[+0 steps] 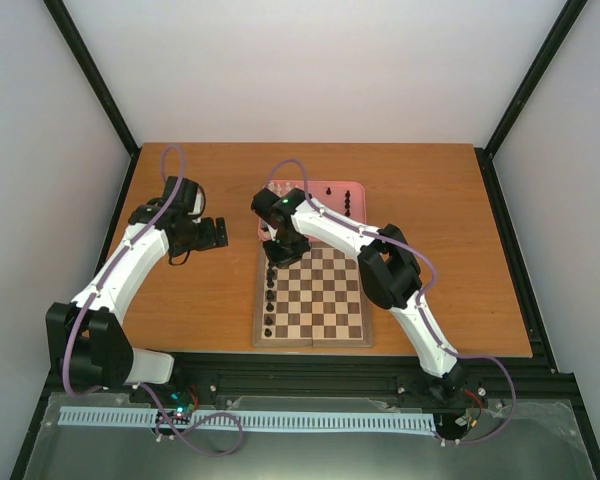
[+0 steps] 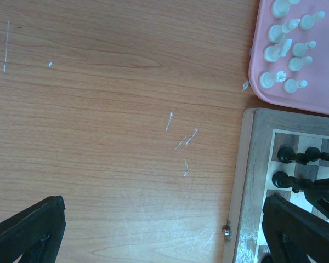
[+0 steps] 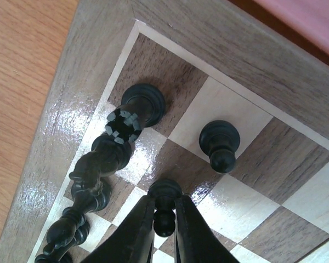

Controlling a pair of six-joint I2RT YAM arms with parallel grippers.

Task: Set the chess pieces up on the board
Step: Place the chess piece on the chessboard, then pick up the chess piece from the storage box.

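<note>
The right jaws are closed on a black pawn [image 3: 164, 192] at a corner of the checkered brown-and-tan wooden chessboard [image 3: 170, 33]; the left jaws are spread empty above the wooden counter [image 2: 109, 109]. A black edge row [image 3: 116, 152] and a second pawn [image 3: 219, 143] are placed; cream-white pieces [image 2: 288, 49] lie in the pink rectangular tray [image 2: 321, 97].

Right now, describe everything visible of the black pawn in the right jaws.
The black pawn is glossy, like lacquered wood: round base, slim neck, ball head. It stands upright near the board's corner, beside the row of black pieces along the edge. The right gripper's jaws clamp its head from both sides; whether its base touches the board is unclear.
</note>
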